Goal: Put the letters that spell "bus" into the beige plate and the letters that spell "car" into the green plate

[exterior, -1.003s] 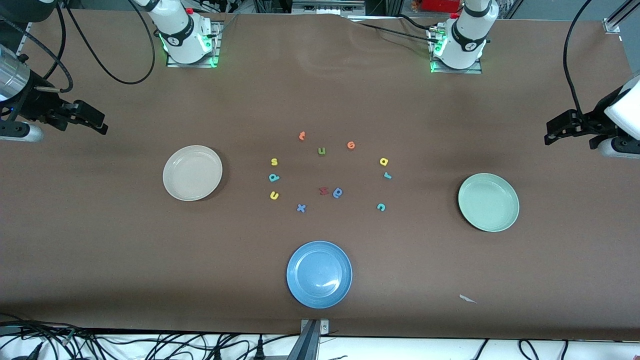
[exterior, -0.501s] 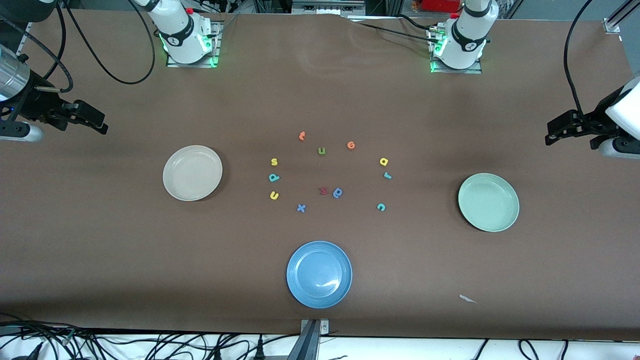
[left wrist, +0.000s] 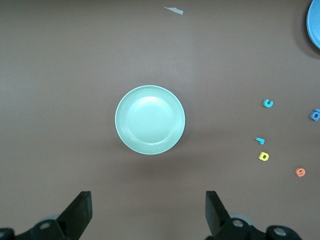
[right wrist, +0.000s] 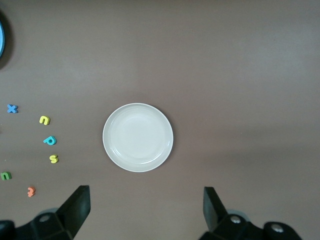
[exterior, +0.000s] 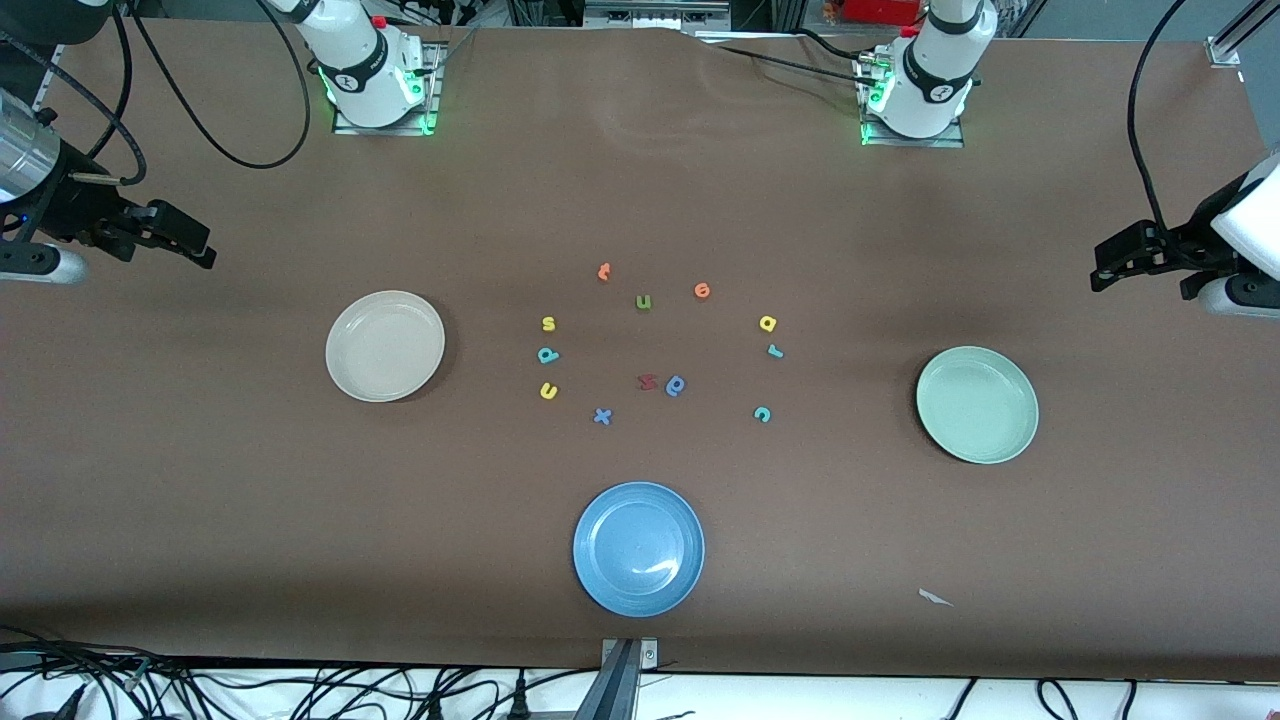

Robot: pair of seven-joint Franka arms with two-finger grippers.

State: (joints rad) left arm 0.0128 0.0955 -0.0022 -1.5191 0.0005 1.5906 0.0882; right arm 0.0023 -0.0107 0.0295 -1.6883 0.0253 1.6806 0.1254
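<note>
I see the beige plate [exterior: 385,346] empty toward the right arm's end, yellow "s" [exterior: 548,323], teal "p" [exterior: 547,355], yellow "u" [exterior: 548,391] beside it. Yellow "a" [exterior: 767,323], teal "r" [exterior: 775,351], teal "c" [exterior: 763,414] lie near the empty green plate [exterior: 977,404].

Even overhead light, soft shadows beside plates, small glare on blue plate [exterior: 650,568], sharp focus

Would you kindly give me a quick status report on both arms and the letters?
Left gripper and right gripper open, empty, waiting at table ends. Beige plate and green plate hold nothing. All letters on table between plates, untouched.
</note>
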